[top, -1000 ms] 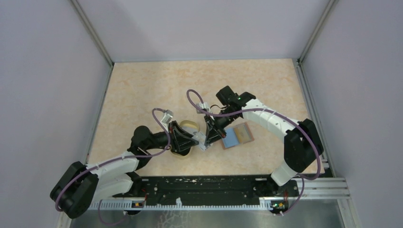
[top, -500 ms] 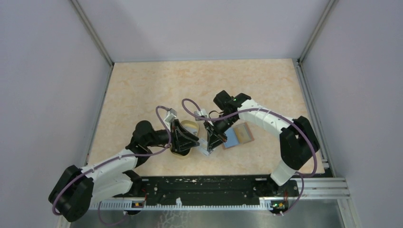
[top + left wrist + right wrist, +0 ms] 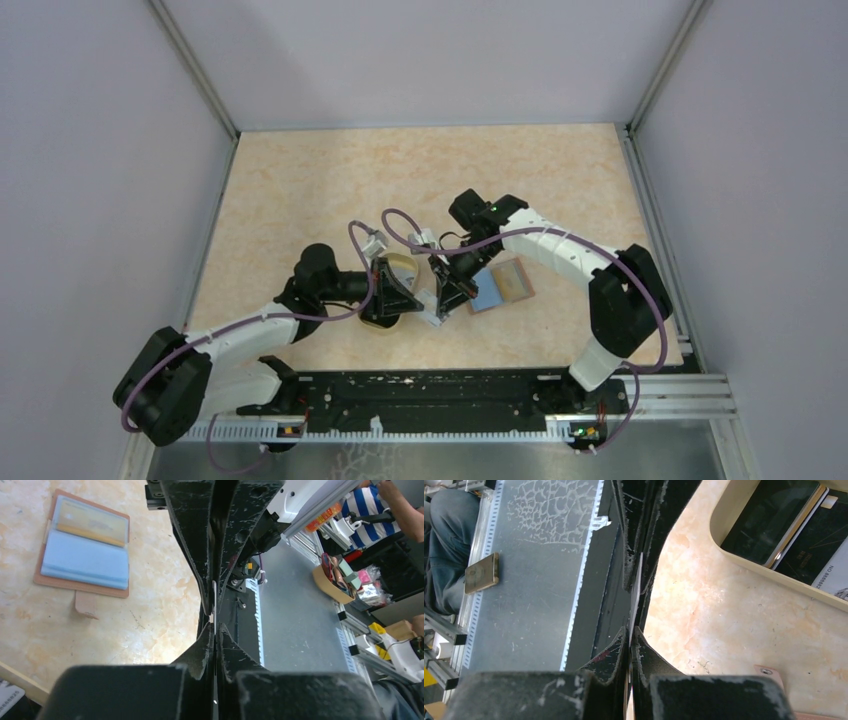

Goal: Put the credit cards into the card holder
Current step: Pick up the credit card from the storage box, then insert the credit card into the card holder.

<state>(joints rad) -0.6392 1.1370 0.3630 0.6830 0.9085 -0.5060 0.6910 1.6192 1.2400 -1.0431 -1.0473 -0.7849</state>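
Reddish-brown leather, the card holder (image 3: 503,284) lies open on the table (image 3: 300,190), right of centre in the top view, with its light blue inside facing up. Just left of it my two grippers meet tip to tip. One thin white credit card (image 3: 214,592) is held roughly flat between them. The left gripper (image 3: 214,629) is narrow, pinching this card, and the right gripper (image 3: 630,630) is also closed thin on the same card from the other side. In the upper right of the right wrist view I see more cards (image 3: 769,520), black ones and a white one, lying in the oval dish (image 3: 398,263). The dish is partly under the left gripper.
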